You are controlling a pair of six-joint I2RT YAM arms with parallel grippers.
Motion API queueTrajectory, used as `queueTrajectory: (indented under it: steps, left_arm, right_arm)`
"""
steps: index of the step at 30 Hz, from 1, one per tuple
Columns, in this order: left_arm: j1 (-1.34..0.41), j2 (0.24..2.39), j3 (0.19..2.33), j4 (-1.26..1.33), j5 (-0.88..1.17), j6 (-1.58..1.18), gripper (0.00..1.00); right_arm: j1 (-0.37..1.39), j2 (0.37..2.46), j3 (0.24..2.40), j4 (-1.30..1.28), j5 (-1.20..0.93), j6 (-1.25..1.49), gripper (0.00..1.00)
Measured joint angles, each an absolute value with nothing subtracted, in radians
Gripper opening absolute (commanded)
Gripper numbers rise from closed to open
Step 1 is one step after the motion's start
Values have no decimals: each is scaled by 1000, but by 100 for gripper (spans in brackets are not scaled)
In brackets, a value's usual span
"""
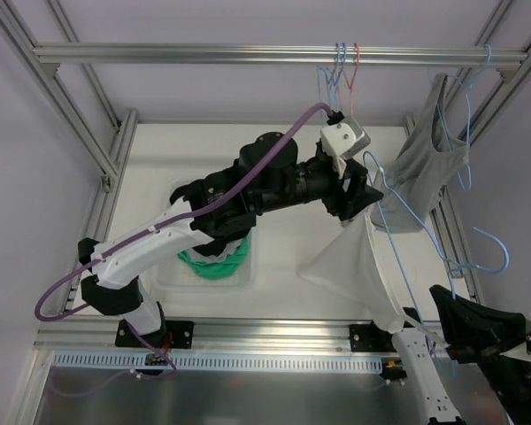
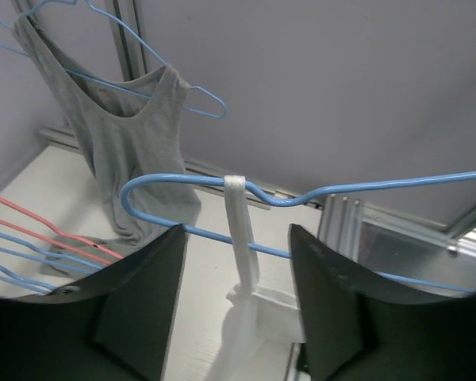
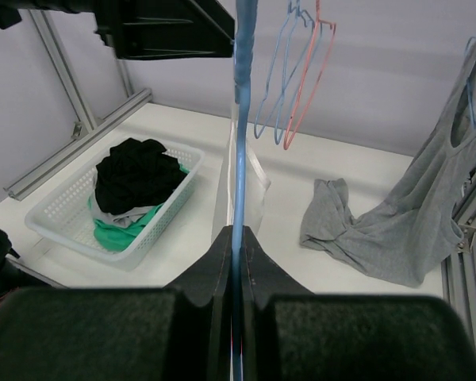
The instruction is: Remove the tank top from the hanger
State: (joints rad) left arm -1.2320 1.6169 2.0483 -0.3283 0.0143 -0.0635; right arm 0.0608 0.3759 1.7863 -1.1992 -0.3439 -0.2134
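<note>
At the bottom of the right wrist view, we see the right gripper (image 3: 238,250) with its fingers pressed together on the wire of a blue hanger (image 3: 241,119). The wire runs straight up the middle of that frame. In the top view, the white tank top (image 1: 354,261) hangs from this hanger in the centre-right of the frame, fanning out toward the table (image 1: 283,150).

Further in, the left gripper (image 2: 238,238) sits at the upper end of the garment. Its dark fingers (image 2: 135,309) are spread wide, one on each side of a white strap (image 2: 239,230). The strap is looped over the hanger wire, and neither finger touches it.

To the left of centre in the top view, partly under the left arm, we see a white basket (image 3: 55,226). It holds a black garment (image 3: 135,178) on top of something green (image 3: 115,234).

Beyond that, at the upper right, a gray tank top (image 1: 429,173) hangs on its own blue hanger. Its lower end lies bunched on the table.

Farthest back, a few spare hangers (image 1: 341,66), blue ones and one red, hang from the top rail.
</note>
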Motion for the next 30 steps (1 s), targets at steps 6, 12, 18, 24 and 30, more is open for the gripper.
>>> queueTrajectory:
  steps: [6, 12, 18, 24, 30]
  left_arm:
    - [-1232, 1663, 2050, -331, -15, -26, 22]
    - [-1232, 1662, 2037, -321, -56, -6, 20]
    - [-1232, 1662, 2029, -315, -60, -7, 19]
    - [-1232, 1662, 2013, -294, -60, -7, 0]
    - [-1232, 1650, 1987, -257, -77, -28, 0]
  right_arm:
    - [99, 376, 1790, -1221, -348, -214, 0]
    - [112, 376, 1790, -1225, -349, -217, 0]
    - [113, 376, 1790, -1227, -352, -217, 0]
    - [113, 377, 1790, -1226, -376, -215, 0]
    - [113, 377, 1768, -1217, -401, -213, 0]
